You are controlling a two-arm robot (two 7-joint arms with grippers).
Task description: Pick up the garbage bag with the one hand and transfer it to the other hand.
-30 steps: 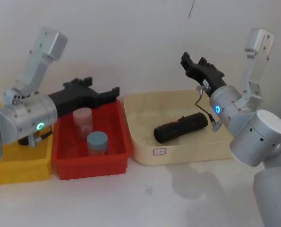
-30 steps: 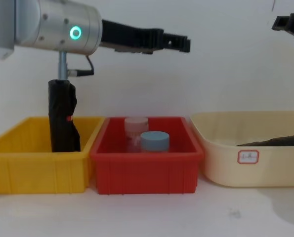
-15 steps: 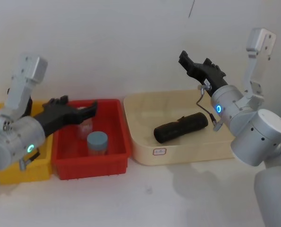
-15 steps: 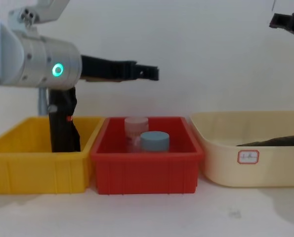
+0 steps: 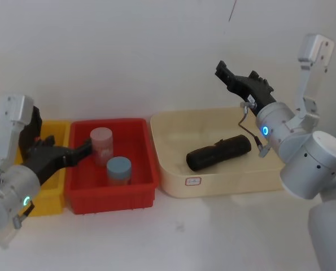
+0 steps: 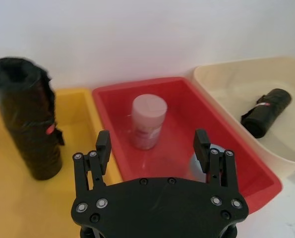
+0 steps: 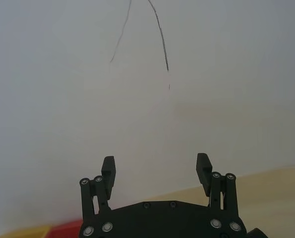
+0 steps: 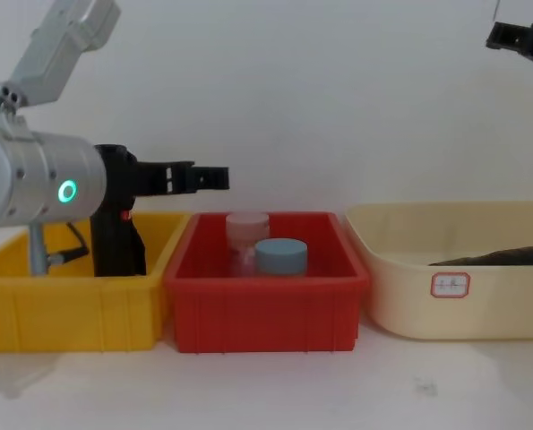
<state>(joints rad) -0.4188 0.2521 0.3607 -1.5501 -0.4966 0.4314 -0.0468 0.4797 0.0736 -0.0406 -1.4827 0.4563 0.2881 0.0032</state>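
Observation:
The garbage bag (image 8: pixel 116 237) is a tall black roll with a small red mark, standing upright at the back of the yellow bin (image 8: pixel 69 313); it also shows in the left wrist view (image 6: pixel 26 124). My left gripper (image 8: pixel 214 176), green ring on its wrist, hovers open and empty at about the roll's top height, over the border of the yellow and red bins, with the roll off to its side (image 6: pixel 153 144). My right gripper (image 5: pixel 236 76), blue ring on its wrist, is raised open above the cream tray's far edge (image 7: pixel 156 168).
A red bin (image 5: pixel 111 197) holds a pink jar (image 5: pixel 101 141) and a blue-lidded jar (image 5: pixel 118 167). The cream tray (image 5: pixel 224 183) holds a second black roll (image 5: pixel 218 152) lying on its side. A white wall stands close behind the bins.
My left gripper has moved to the left and come down, from high over the red bin to the yellow bin's edge. The right gripper has barely moved.

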